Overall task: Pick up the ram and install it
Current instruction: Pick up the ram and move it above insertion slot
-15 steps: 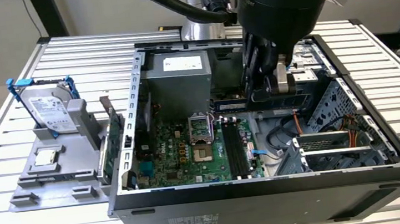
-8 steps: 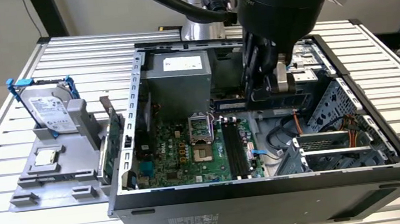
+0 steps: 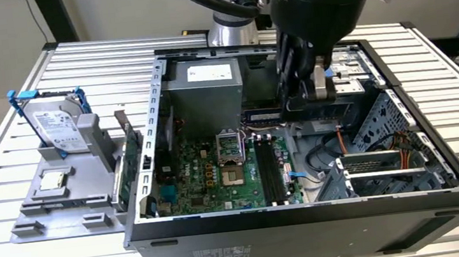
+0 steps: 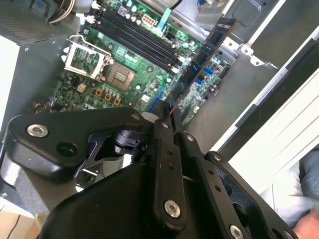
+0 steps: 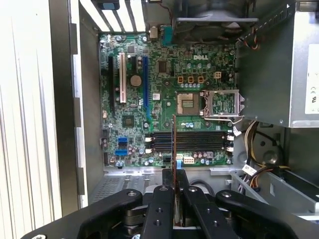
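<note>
Gripper (image 5: 174, 173) pinching ram (image 4: 209, 47) near its middle, held above the slots (image 5: 189, 142), long axis seemingly crosswise to them.

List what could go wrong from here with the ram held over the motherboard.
1. The ram, pinched in the gripper, appears crosswise to the black slots; lowered so, it could jam on them.
2. It seems held near its middle, but it may still tilt or slip.
3. The open CPU socket sits beside the slots; a stray descent could hit it.
</note>
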